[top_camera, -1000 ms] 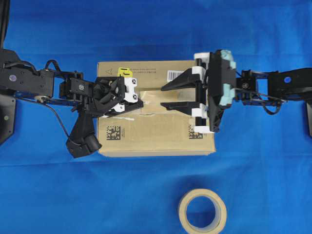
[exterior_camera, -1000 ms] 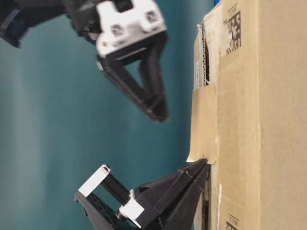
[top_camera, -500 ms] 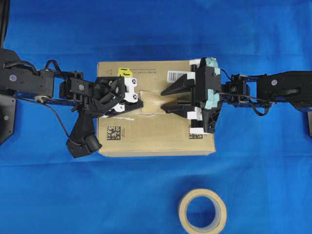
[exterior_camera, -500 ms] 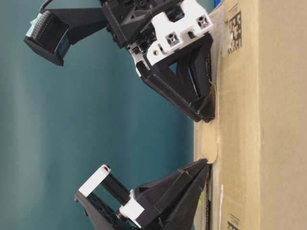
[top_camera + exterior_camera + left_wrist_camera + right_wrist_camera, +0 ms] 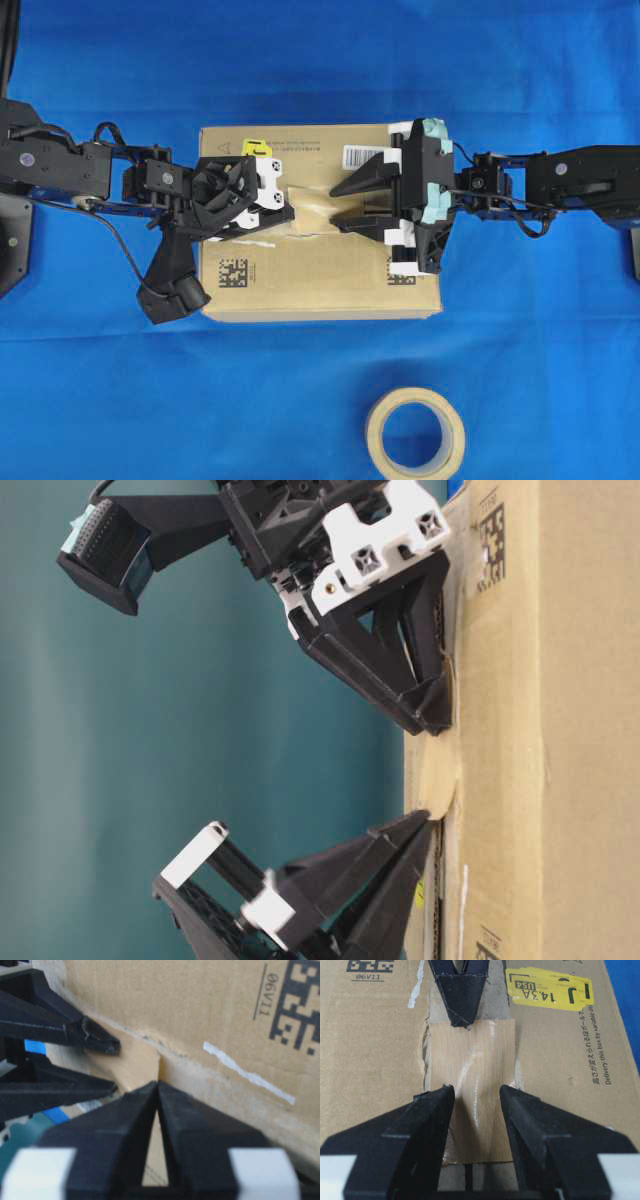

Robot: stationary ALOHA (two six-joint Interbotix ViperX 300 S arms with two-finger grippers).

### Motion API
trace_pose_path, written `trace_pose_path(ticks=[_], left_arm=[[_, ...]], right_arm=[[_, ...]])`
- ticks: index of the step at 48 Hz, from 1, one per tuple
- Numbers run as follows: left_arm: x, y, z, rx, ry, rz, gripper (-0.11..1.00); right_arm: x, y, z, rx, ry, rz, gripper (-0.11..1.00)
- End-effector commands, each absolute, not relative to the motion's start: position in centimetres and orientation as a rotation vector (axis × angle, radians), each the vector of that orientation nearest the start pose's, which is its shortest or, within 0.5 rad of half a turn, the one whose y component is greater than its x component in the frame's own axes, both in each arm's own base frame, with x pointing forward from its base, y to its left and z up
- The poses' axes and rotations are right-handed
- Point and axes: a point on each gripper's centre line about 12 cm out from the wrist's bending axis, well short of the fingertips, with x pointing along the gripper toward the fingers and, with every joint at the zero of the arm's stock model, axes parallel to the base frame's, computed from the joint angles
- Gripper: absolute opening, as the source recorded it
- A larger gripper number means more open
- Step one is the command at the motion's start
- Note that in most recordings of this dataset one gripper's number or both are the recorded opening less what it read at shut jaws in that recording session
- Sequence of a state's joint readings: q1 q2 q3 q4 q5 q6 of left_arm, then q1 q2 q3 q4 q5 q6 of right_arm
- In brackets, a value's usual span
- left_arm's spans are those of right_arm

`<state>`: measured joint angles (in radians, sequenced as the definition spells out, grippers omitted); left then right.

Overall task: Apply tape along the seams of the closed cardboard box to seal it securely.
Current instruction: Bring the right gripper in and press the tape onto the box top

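Where flaps meet, ribbed rectangular tape [image 5: 472,1090] glossy.

Robot lab bench: blue cloth [image 5: 300,60] under two fixed black arms [image 5: 70,170], plain teal backdrop [image 5: 150,760].

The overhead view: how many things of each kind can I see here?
cardboard box: 1
tape piece: 1
tape roll: 1
claws: 2, left claw and right claw
Total: 5
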<state>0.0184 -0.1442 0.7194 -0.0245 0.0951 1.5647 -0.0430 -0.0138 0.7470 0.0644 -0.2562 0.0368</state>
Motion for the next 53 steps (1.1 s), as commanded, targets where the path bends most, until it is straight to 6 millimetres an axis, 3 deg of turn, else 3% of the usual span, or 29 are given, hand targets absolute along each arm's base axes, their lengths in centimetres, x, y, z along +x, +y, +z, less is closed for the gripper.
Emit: trace_pose_path(ticks=[1,8,11,20,53], left_arm=[[36.6,0.7,20.8,1.473,0.515,-0.471,0.21],[36.6,0.8,20.9,1.481,0.512,-0.471,0.63],[36.6,0.8,21.0,1.489,0.509,-0.472,0.76],[36.7,0.8,21.3,1.489,0.503,-0.464,0.69],[36.9,0.7,22.5,1.469,0.561,-0.524,0.69]], right_arm=[[38.7,-1.9,18.3,0.101,0.444,-0.081,0.51],[38.7,-1.9,18.2,0.101,0.445,-0.081,0.51],[38.6,-1.9,18.2,0.101,0.447,-0.081,0.51],[38.6,-1.9,18.1,0.101,0.450,-0.081,0.51],[38.3,-1.9,17.7,0.103,0.470,-0.082,0.51]])
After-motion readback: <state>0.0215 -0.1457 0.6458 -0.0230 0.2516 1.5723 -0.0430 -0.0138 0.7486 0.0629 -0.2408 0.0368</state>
